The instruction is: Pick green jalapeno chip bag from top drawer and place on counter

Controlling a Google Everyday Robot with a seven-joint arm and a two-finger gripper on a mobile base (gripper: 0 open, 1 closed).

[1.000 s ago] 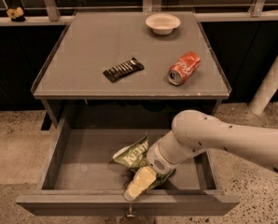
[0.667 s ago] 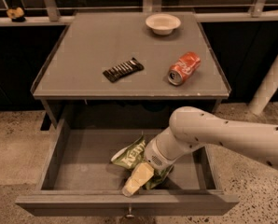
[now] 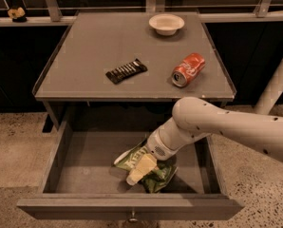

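Note:
The green jalapeno chip bag [image 3: 158, 176] lies crumpled on the bottom of the open top drawer [image 3: 84, 167], right of centre and near the front wall. My gripper [image 3: 136, 175] reaches down into the drawer from the right and sits right on top of the bag, covering its middle. The arm's white wrist [image 3: 160, 145] hides the bag's far edge. The counter [image 3: 94, 46] above is the grey cabinet top with a raised rim.
On the counter lie a dark striped candy bar wrapper [image 3: 126, 71], a red soda can [image 3: 188, 69] on its side and a white bowl [image 3: 166, 23] at the back. The drawer's metal pull [image 3: 132, 218] faces me. Speckled floor lies on both sides.
The gripper and wrist have shifted a little to the left and towards the drawer's back, staying on the bag. The bag has barely moved.

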